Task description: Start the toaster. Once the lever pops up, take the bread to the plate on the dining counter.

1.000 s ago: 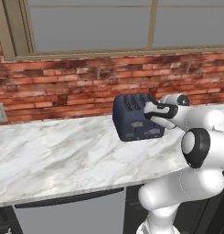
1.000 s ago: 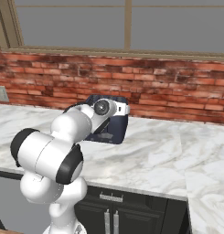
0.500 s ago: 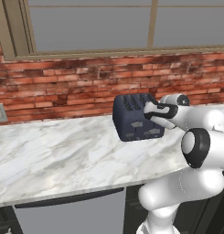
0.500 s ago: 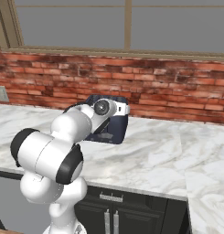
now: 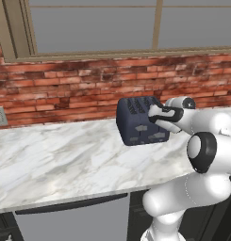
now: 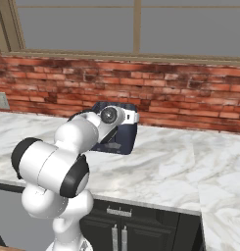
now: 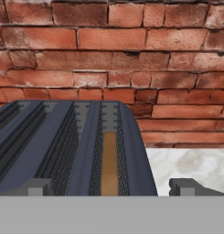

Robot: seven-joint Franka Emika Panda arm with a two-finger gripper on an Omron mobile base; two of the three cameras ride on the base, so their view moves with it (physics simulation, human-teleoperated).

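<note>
Change: nothing has moved since a moment ago.
Tool (image 7: 109,187): wide apart, holding nothing, waiting above the toaster (image 5: 141,121).
Bread (image 7: 109,162): down in the slot.
Counter (image 5: 55,160): toaster on it, by the wall.

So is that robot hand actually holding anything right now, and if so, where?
Nothing is held. The fingers stand wide apart over the end of the toaster, and the bread still sits down in its slot, untouched.

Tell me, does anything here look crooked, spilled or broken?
Nothing stands out. The toaster sits upright on the marble counter by the brick wall, bread down in one slot, the open gripper hovering over it.
</note>
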